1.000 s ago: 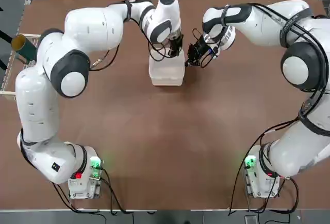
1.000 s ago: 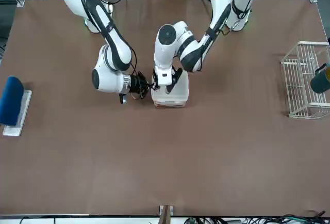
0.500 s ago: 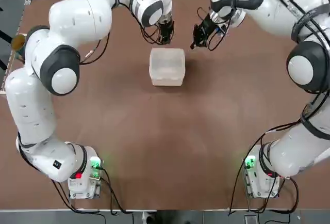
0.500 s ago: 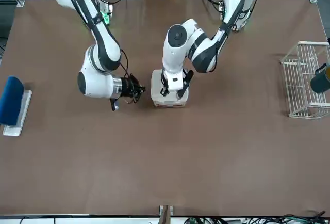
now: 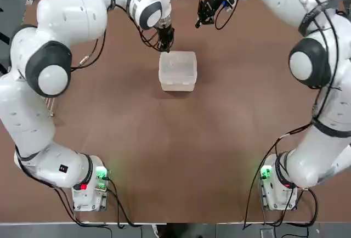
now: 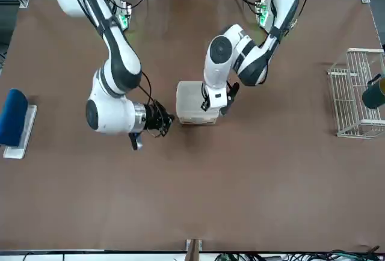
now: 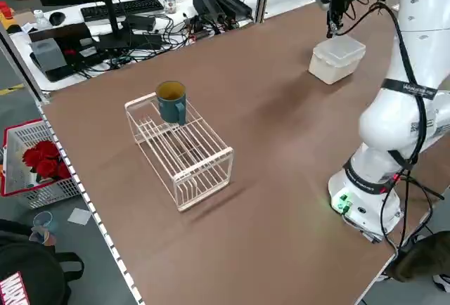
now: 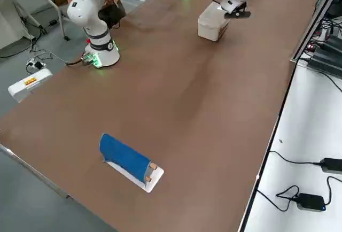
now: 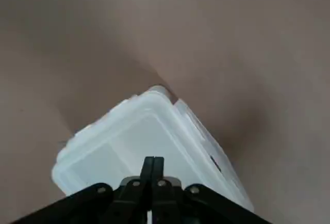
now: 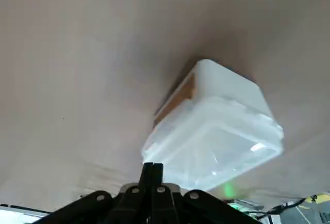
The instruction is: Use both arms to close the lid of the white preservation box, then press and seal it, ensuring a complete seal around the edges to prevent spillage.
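The white preservation box [image 5: 177,71] stands in the far middle of the table with the lid [image 5: 177,64] lying flat and closed on it. Its edges [image 9: 172,131] meet all along the sides that show. My left gripper [image 5: 164,44] hangs shut and empty above the box's far left corner, clear of the lid. The left wrist view has its shut fingers [image 9: 153,163] over the lid. My right gripper [image 5: 200,21], also shut and empty, is raised beyond the box's far right. The right wrist view looks past it to the box [image 10: 216,126] below.
A white wire rack [image 6: 355,95] holding a teal mug [image 6: 374,92] stands at the table's edge on my left. On my right, about halfway along the table's edge, a blue object [image 6: 14,118] lies on a white base. Cables and equipment lie beyond the far edge.
Both grippers have lifted off the box and drawn back toward the far edge. The left one left the lid's top and the right one left the box's right side. The box stayed closed.
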